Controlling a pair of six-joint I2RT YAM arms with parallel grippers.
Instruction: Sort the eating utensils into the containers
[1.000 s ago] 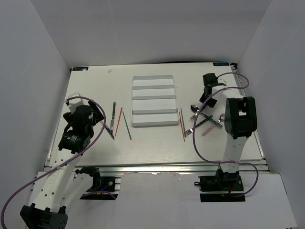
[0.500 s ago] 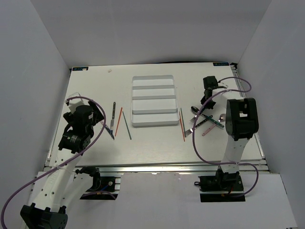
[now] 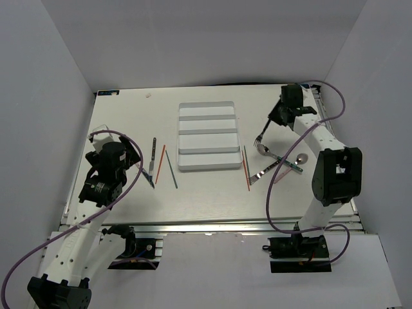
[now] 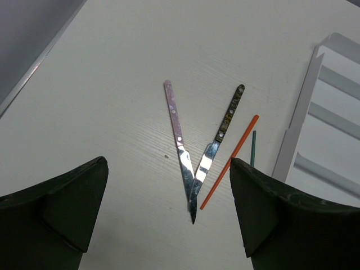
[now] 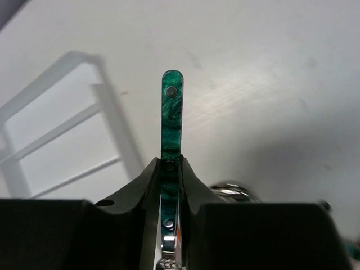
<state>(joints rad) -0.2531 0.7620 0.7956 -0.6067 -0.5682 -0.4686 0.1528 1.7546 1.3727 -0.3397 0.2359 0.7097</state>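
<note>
a robot lab test cell: plain white walls [image 3: 58, 77] enclose a white tabletop [image 3: 199, 193] with two bolted arms along the frame's bottom.

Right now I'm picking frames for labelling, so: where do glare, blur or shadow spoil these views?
Left wrist view: the knife blades flare white with glare, and the open left pincer is dark and soft. Right wrist view: the green handle is sharp, the shiny piece at lower right blurred. Top external view: evenly lit, utensils tiny.

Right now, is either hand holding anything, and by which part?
The right hand grips the green-handled fork partway along its handle; the left hand is open and empty.
</note>
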